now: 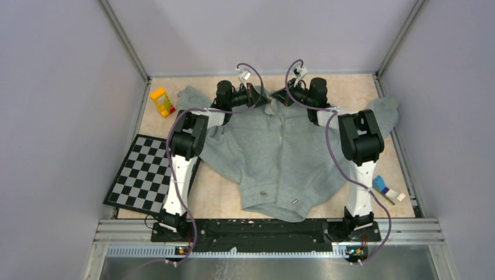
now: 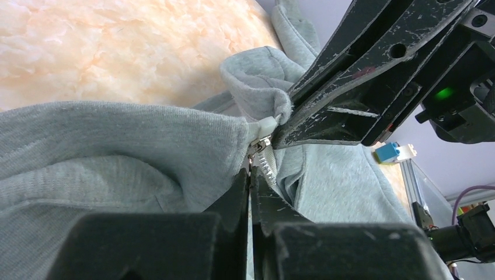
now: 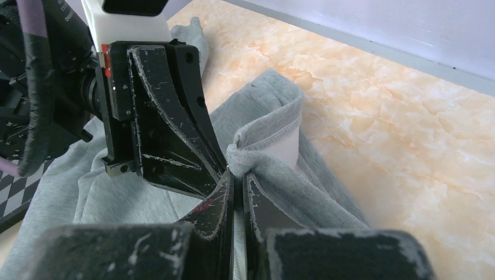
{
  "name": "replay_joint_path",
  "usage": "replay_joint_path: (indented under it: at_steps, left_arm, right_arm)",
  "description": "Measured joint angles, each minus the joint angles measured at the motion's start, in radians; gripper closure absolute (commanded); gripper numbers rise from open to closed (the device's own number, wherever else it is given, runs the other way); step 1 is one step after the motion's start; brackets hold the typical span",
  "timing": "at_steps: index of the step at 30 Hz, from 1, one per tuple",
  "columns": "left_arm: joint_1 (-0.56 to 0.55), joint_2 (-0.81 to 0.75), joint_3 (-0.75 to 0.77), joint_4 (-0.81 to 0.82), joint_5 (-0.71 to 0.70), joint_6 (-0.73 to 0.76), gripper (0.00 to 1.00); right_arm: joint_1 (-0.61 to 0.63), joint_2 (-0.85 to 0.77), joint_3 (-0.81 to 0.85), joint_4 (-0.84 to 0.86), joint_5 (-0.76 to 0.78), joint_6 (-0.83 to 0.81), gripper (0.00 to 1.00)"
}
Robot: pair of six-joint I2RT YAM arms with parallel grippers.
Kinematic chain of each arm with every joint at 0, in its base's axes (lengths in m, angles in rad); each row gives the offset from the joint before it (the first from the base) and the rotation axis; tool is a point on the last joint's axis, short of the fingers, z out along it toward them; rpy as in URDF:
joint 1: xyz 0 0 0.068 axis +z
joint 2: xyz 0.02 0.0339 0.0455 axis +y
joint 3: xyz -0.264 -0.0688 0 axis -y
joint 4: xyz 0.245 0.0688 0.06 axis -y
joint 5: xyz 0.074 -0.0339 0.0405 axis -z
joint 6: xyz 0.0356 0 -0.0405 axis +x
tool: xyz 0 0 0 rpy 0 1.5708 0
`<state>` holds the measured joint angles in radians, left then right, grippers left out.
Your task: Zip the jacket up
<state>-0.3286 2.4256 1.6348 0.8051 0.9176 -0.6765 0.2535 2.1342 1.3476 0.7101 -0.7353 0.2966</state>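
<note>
**Both grippers meet at the slider, high on the collar**

One jacket [image 1: 274,163] lies front-up on the table [image 1: 222,198], its two sleeves spread to either side. Its single zipper [image 2: 268,166] runs in one straight line. From the slider [image 2: 261,140], the hem end lies toward the arm bases, and the collar [image 3: 274,125] lies just beyond, away from them. On the hem side of the slider the front looks closed, so probably only the short stretch up the collar is left.

Two grippers work here, tip to tip at the slider. The left gripper [image 2: 251,175] is clenched, its fingertips meeting just on the hem side of the slider, over the teeth. Whether the pull tab is caught between them cannot be told. The right gripper [image 3: 236,181] is clamped on a fold of collar edge just on the far side of the slider.

The coming move turns on that line. The slider must travel along the zipper's long axis, away from the hem and toward the right gripper's pinch. The left gripper is the nearer to the slider. The right gripper's hold likely serves to keep the collar taut against the pull.

One chessboard [image 1: 143,175] and one yellow toy [image 1: 161,100] lie well left of the slider. One blue-and-white block [image 1: 385,188] lies well right of it.
</note>
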Motion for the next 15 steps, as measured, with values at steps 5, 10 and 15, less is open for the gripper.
replay_joint_path:
  at_steps: [5,10,15]
  left_arm:
    - [0.000,-0.033,0.000,-0.084,-0.002,0.015,1.00]
    - [0.000,-0.086,-0.005,-0.193,-0.006,-0.024,1.00]
    - [-0.003,-0.122,-0.005,-0.312,-0.038,-0.048,1.00]
  right_arm:
    - [0.000,0.000,-0.007,0.020,0.024,0.032,1.00]
    - [-0.001,0.000,-0.034,0.097,0.041,0.094,1.00]
    - [-0.001,0.000,-0.087,0.211,0.059,0.188,1.00]
